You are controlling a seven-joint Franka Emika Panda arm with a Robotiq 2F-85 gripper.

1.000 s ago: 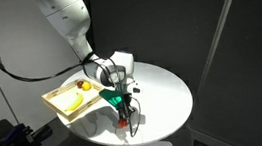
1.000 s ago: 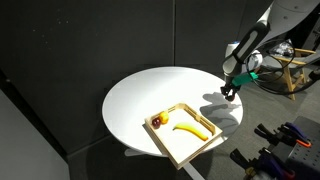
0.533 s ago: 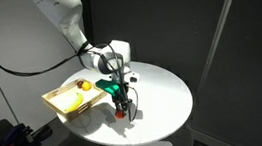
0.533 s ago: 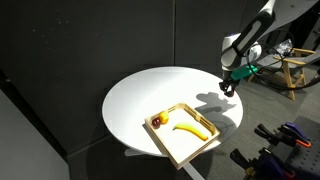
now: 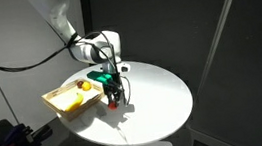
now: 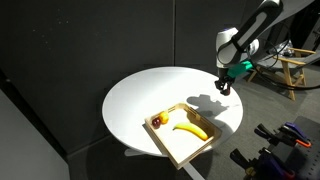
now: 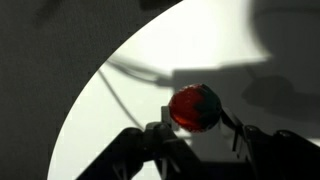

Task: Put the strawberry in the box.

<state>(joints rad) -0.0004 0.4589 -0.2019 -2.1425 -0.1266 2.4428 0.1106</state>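
1. Wrist view: the strawberry (image 7: 193, 107) is pinched between the two fingers of the hand (image 7: 195, 124), lifted clear of the white bench (image 7: 120, 110); the hand is closed down to the width of the fruit and has hold of nothing else.
2. In both exterior views the hand hangs above the bench just beside the box (image 6: 186, 150), not yet over it; the step in hand looks like the carry across.
3. Travel level and high enough to pass the low rim; a dip on the way risks clipping the wood and knocking the fruit loose.
4. The box already holds a banana (image 6: 190, 128) and two small round fruits (image 5: 85, 86) (all sit toward one side); aim for the bare wood, away from them.
5. Once over the bare patch, come straight down until the strawberry is close to the floor of the box; a rounded lump let go from high up would likely bounce or roll over the rim.
6. Open the fingers slowly and only a little, then lift straight up; squeezing harder meanwhile could bruise it.
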